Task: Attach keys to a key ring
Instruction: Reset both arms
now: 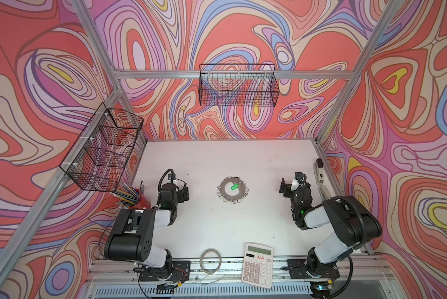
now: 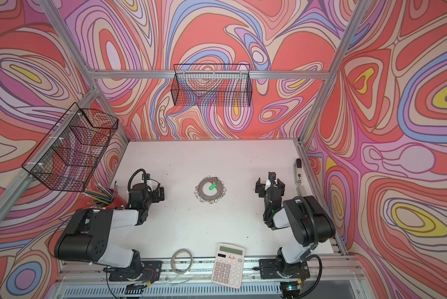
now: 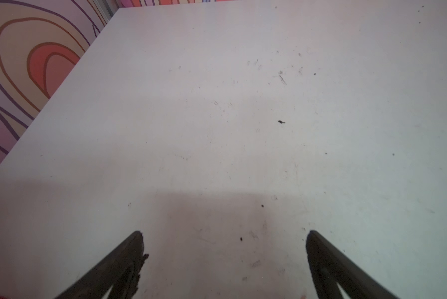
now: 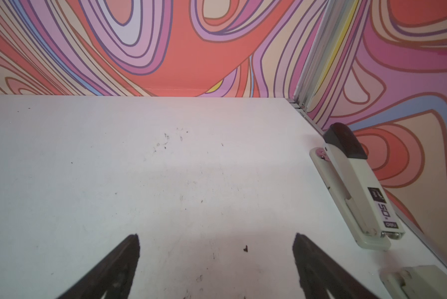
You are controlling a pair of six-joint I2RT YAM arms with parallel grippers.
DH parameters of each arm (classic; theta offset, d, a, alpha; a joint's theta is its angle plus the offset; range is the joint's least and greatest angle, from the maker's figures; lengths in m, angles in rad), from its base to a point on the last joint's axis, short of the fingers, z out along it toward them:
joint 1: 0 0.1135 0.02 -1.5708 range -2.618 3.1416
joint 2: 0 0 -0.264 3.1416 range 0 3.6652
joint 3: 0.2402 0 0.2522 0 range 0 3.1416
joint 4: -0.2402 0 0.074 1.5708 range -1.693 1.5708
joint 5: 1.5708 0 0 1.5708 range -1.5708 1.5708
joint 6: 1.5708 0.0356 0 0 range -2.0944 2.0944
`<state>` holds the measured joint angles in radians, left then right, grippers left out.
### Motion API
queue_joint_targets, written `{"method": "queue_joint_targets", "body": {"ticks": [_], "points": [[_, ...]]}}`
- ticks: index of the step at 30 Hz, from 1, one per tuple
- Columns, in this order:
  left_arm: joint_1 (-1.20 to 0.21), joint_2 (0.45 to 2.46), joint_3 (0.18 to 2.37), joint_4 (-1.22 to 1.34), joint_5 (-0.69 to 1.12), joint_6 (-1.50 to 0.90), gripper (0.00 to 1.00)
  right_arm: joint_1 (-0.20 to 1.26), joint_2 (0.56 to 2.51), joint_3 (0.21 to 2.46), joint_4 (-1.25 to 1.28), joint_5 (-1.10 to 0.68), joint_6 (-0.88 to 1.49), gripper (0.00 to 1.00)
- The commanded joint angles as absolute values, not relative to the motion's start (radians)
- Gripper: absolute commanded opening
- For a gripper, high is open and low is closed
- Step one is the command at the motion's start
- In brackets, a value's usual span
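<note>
The key ring [image 1: 223,194] [image 2: 201,194], a flat grey disc fringed with small wire clips, lies at the middle of the white table [image 1: 243,227]. A key with a bright green tag [image 1: 234,186] [image 2: 212,186] rests over the ring's centre hole. My left gripper [image 1: 174,192] [image 2: 149,192] hovers well left of the ring. My right gripper [image 1: 293,187] [image 2: 270,185] is well right of it. In the left wrist view the left gripper [image 3: 225,233] is open over bare table. The right gripper [image 4: 216,235] is likewise open, holding nothing. Neither wrist view shows ring or key.
A calculator [image 1: 258,265] and a thin tape-like hoop [image 1: 211,260] lie at the front edge. A red cup of pencils [image 1: 136,198] stands behind the left arm. A stapler [image 1: 319,170] [image 4: 357,186] lies along the right edge. Wire baskets [image 1: 239,85] [image 1: 105,150] hang on the walls.
</note>
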<state>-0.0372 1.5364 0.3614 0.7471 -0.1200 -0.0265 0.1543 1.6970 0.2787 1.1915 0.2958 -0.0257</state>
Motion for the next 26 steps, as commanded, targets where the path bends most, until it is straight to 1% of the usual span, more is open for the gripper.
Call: {"method": "queue_joint_targets", "body": {"ticks": [1,2,4,5,6,8,10,12,15,26], "points": [[-0.025,1.532,0.351,0.921,-0.096,-0.021,1.00,0.133,1.711,0.306,1.299,0.263,-0.037,0.98],[-0.022,1.558,0.353,0.970,-0.107,-0.020,1.00,0.114,1.715,0.333,1.253,0.222,-0.028,0.98],[-0.022,1.529,0.395,0.829,-0.112,-0.036,1.00,0.059,1.711,0.393,1.123,0.136,0.011,0.98],[-0.023,1.542,0.385,0.861,-0.114,-0.029,1.00,0.045,1.717,0.400,1.113,0.127,0.027,0.98],[-0.023,1.558,0.373,0.925,-0.114,-0.024,1.00,0.044,1.713,0.397,1.116,0.127,0.027,0.98],[-0.022,1.533,0.389,0.847,-0.112,-0.031,1.00,0.044,1.713,0.395,1.123,0.127,0.026,0.98],[-0.023,1.552,0.370,0.917,-0.114,-0.025,1.00,0.044,1.709,0.390,1.131,0.136,0.020,0.98],[-0.023,1.533,0.378,0.875,-0.114,-0.032,1.00,0.044,1.709,0.390,1.130,0.136,0.019,0.98],[-0.023,1.544,0.371,0.909,-0.114,-0.029,1.00,0.044,1.709,0.390,1.129,0.136,0.018,0.98],[-0.028,1.543,0.374,0.900,-0.120,-0.027,1.00,0.046,1.709,0.393,1.123,0.135,0.017,0.98]]}}
